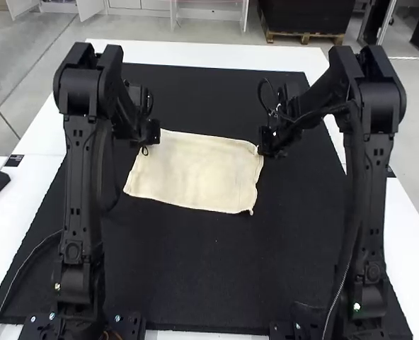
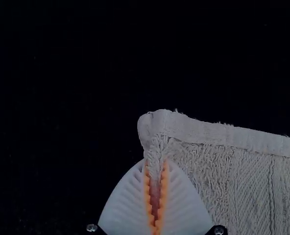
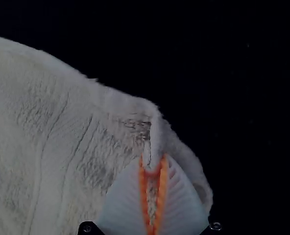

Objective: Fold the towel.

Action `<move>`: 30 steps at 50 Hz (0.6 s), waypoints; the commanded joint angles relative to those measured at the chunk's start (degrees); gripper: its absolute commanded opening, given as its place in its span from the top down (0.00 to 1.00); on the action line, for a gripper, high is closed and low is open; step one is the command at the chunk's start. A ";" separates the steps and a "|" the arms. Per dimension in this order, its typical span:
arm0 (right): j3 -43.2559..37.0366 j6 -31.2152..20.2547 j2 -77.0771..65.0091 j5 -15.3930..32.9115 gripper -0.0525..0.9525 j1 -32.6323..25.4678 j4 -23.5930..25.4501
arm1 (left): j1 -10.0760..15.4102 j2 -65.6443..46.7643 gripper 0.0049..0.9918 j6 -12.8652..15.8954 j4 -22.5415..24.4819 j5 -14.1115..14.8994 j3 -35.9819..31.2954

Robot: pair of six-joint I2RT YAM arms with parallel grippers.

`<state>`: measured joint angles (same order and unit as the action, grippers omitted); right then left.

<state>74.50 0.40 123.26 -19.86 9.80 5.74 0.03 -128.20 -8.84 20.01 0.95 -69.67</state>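
In the high view, a towel (image 1: 199,173) lies on a mat (image 1: 195,269) near the frame's centre, between the left gripper (image 1: 153,133) at its upper-left corner and the right gripper (image 1: 266,142) at its upper-right. Beneath the mat is a table (image 1: 216,55).

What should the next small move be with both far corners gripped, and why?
Probably raise both grippers together and carry the towel's far edge toward its near edge. In the high view the towel looks spread out, and the left gripper and right gripper each pinch a far corner, so a level lift should start an even fold.
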 commanded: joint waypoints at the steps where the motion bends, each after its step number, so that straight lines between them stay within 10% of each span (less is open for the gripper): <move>1: -2.17 0.56 -2.24 -4.40 0.96 -1.19 3.58 | 1.29 3.13 0.99 0.49 -1.11 3.00 4.10; 30: -4.19 2.58 -16.04 -6.07 0.96 -1.01 10.70 | 1.20 22.03 0.99 -0.12 -1.11 2.92 13.07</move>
<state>71.09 2.20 110.45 -24.73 9.10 15.22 1.19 -109.32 -8.88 18.96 3.07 -58.00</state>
